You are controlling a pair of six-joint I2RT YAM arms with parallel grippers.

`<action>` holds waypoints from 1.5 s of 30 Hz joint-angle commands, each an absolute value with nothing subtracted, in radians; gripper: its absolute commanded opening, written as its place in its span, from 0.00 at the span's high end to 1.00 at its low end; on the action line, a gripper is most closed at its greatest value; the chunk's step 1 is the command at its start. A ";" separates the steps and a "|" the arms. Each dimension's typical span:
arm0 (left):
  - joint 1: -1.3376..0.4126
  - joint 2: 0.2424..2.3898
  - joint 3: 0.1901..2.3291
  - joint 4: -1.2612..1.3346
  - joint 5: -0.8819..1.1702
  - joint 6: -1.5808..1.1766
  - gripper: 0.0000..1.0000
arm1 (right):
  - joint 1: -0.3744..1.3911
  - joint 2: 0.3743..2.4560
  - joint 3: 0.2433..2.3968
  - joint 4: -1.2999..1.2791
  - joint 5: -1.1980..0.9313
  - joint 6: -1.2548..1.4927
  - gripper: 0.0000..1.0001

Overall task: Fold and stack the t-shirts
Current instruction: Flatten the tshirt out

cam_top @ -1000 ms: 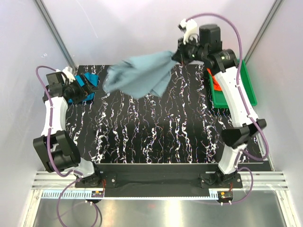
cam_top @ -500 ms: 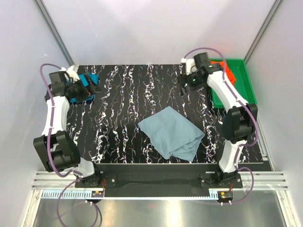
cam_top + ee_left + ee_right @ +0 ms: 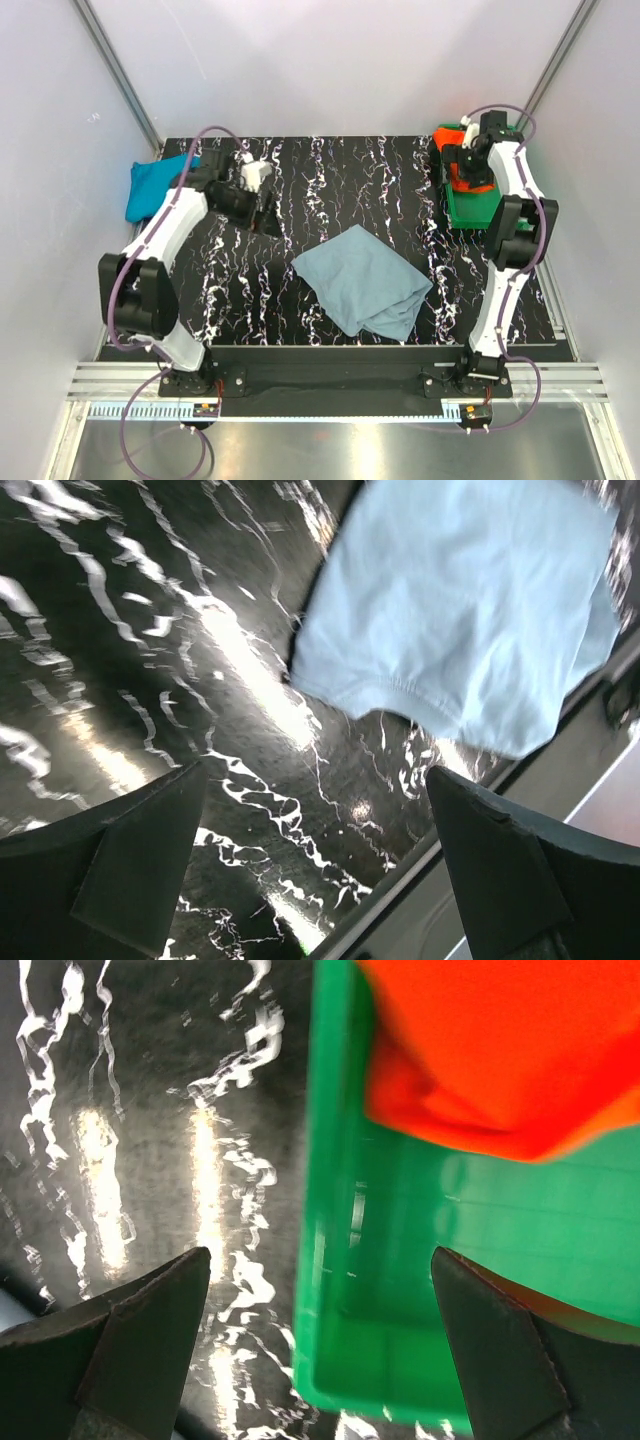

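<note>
The dusty grey-blue t-shirt [image 3: 365, 282] lies loosely crumpled on the table's front middle, and its hem also shows in the left wrist view [image 3: 460, 610]. A bright teal-blue t-shirt [image 3: 150, 186] lies folded flat at the back left edge. In the green tray [image 3: 466, 208] at the back right sits the orange-red t-shirt [image 3: 462, 181] [image 3: 510, 1050]. My left gripper [image 3: 265, 212] [image 3: 320, 880] hovers open over bare table, left of the grey-blue shirt. My right gripper [image 3: 468, 172] [image 3: 320, 1350] hangs open above the tray's corner [image 3: 400, 1290], holding nothing.
The black marbled table [image 3: 330, 180] is walled in by pale panels on three sides. Its front edge and a metal rail [image 3: 470, 880] lie just beyond the left fingers. The right arm reaches over the tray.
The right gripper let go of the grey-blue shirt, which dropped to the table's front middle, then swung back over the tray. The left arm left the teal shirt and moved toward the centre.
</note>
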State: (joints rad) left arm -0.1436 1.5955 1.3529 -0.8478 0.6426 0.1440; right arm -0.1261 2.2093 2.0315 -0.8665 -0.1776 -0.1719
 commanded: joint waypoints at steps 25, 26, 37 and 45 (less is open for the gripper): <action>-0.468 1.913 1.588 -0.911 0.609 0.204 0.01 | -0.261 2.384 2.154 -0.865 -0.060 -0.173 0.00; -0.472 1.914 1.585 -0.908 0.603 0.206 0.01 | -0.261 2.384 2.157 -0.864 -0.060 -0.175 0.00; -0.520 1.817 1.499 -0.928 0.545 0.220 0.01 | -0.085 2.047 2.100 -0.931 -0.397 -0.322 0.00; -0.372 1.700 1.388 -0.824 0.311 0.137 0.01 | 0.196 1.689 1.604 -0.925 -0.457 -0.604 0.03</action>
